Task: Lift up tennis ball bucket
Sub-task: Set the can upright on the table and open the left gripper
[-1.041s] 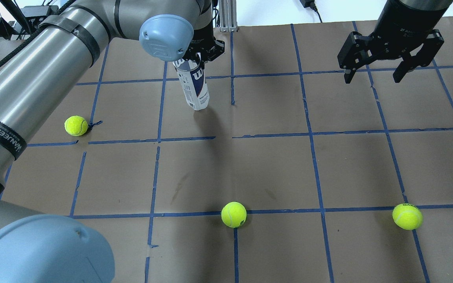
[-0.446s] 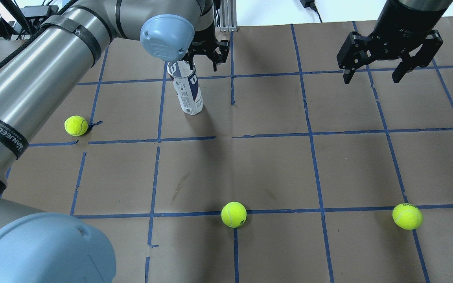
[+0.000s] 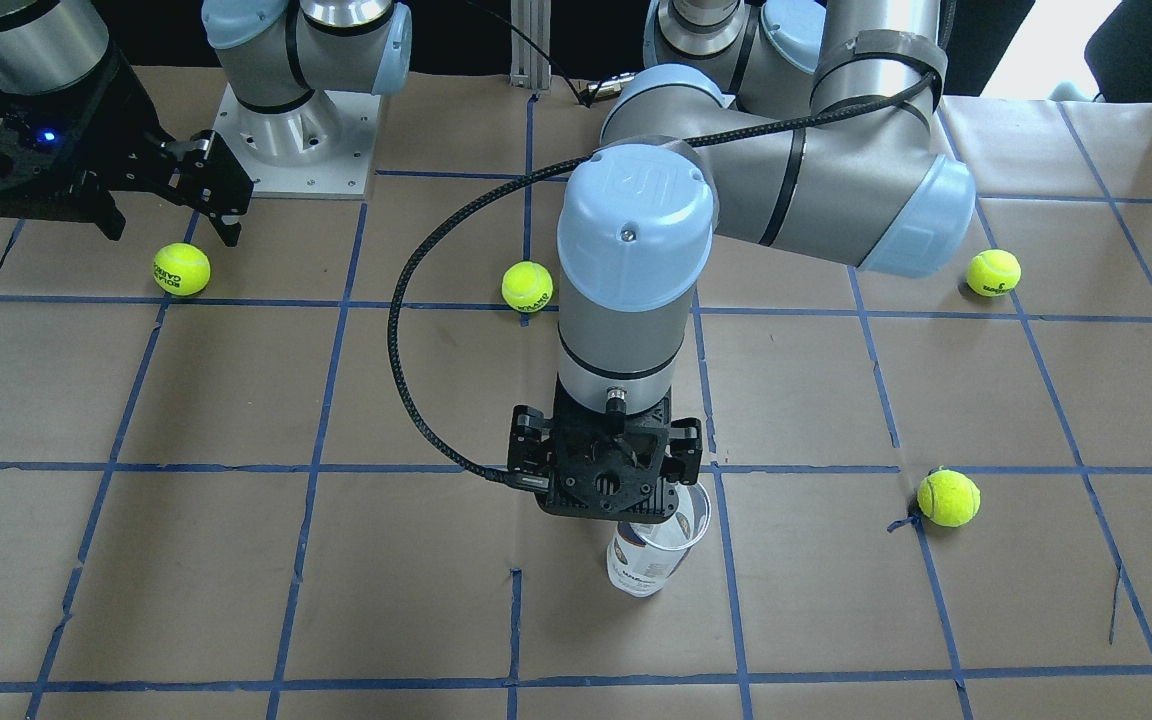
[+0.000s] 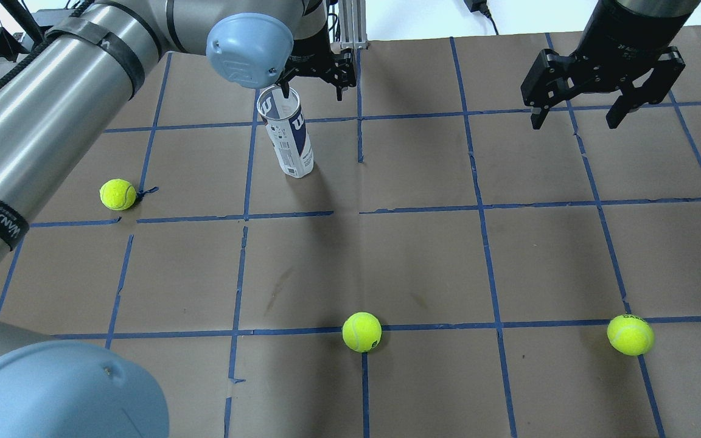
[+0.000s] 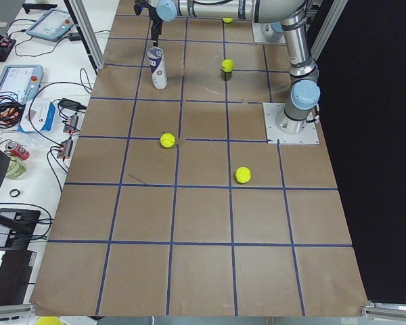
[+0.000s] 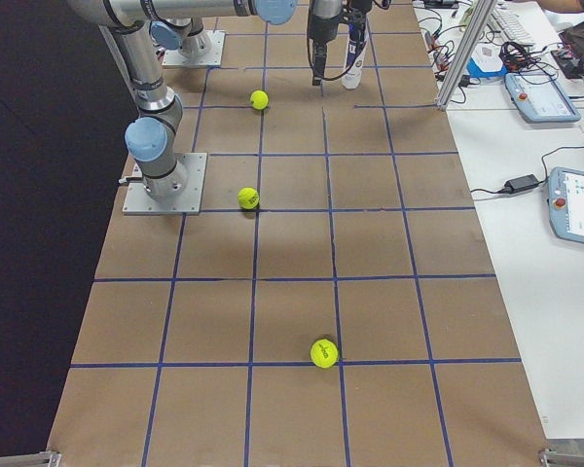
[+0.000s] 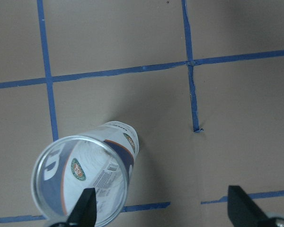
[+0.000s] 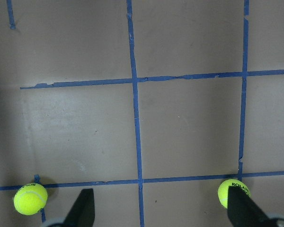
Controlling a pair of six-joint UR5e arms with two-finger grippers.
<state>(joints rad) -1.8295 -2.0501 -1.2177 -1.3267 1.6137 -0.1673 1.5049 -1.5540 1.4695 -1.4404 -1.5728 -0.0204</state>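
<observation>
One: Two grippers, both spread, neither holding anything. Is that right for this picture?

Two: Yes. The left gripper (image 7: 163,208) hangs directly above the tennis-ball tube (image 4: 291,139), jaws wide apart and gripping nothing. The right gripper (image 4: 575,121) hovers well apart from the tube, equally unclenched. The tube stands upright on its base on the brown-papered table (image 4: 423,255), open end up.

One: And the step in hand?

Two: By my reading, the arm must either get clear of the tube or take hold of it for a raise; the views do not settle which. The hazard is the same either way. One finger (image 7: 84,210) sits over the tube's rim (image 7: 38,163) while the other hangs far out beside the tube, so the hand is off-centre on it. Whether that finger dips inside the tube or floats above it cannot be told.

One: So how to do it well?

Two: To leave, rise straight up with no sideways drift, because a tall, slim, apparently empty tube probably tips at a light knock. To grasp, centre the jaws on the tube first, then come down around its wall and close gently, since thin clear plastic likely flexes. The nearest tennis ball (image 4: 117,194) lies well apart from the tube and is no obstacle.
</observation>
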